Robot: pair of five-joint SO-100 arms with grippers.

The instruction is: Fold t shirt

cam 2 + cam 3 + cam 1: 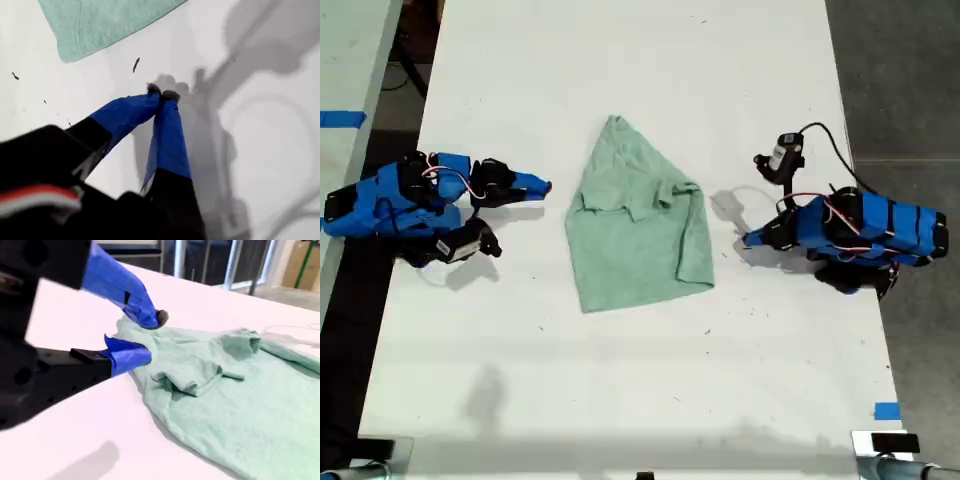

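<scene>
Currently the t shirt (635,225) lies mid-table (620,60), partly folded — one sleeve turned over the body. My first gripper (162,93) rests on bare table near a shirt corner, tips touching, holding nothing. My second gripper (150,337) sits beside the shirt's edge — jaws parted, empty.

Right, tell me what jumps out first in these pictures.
The pale mint t shirt lies crumpled and partly folded in the middle of the white table. My second gripper sits open at the shirt's edge on the exterior view's left. My first gripper rests shut on bare table at that view's right.
</scene>
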